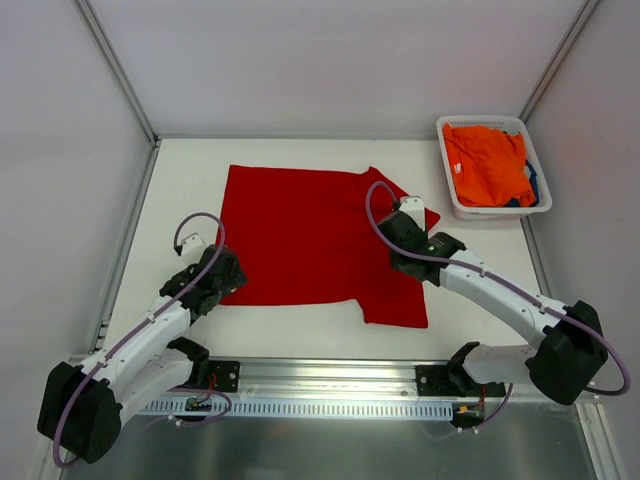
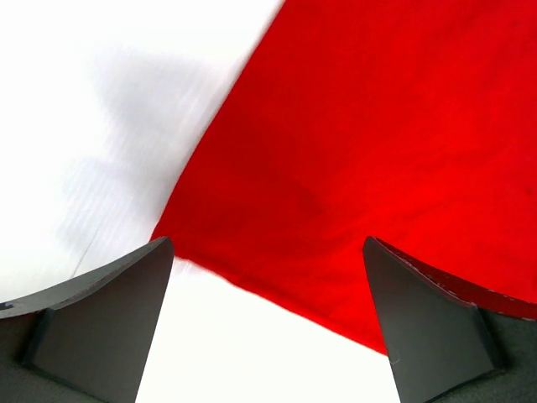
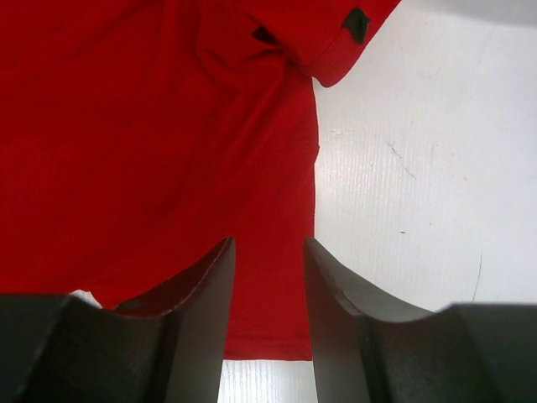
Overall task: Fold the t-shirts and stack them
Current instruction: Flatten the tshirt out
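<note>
With both arm bases at the near edge, the left gripper [image 2: 268, 252] sits over the near-left corner of the red t-shirt [image 1: 310, 240], fingers [image 2: 109, 311] spread wide, nothing between them. From the left wrist, that corner of cloth lies flat below the gap, off both dark, matte, wedge-shaped pads.

Right gripper [image 3: 268, 252] is over the shirt's right side, near the sleeve. Its fingers [image 3: 205, 311] stand a narrow gap apart, not pinching; red cloth shows flat through the gap, hem edge just at the tips.

Red t-shirt: soft plain knit, spread flat mid-table [image 1: 190, 180], roughly square, with one short sleeve sticking out at the far right and a flap hanging lower at the near right. Light creases around the sleeve seam. Two small dark patches [image 3: 357, 23] by the sleeve, too small to read.

Table top is white, finely ribbed, with a few thin scratches.

Far right: white plastic basket [image 1: 480, 121], slotted walls, holding a crumpled orange t-shirt [image 1: 485, 160]; a dark blue one [image 1: 530, 190] peeks out beneath it at the right.
</note>
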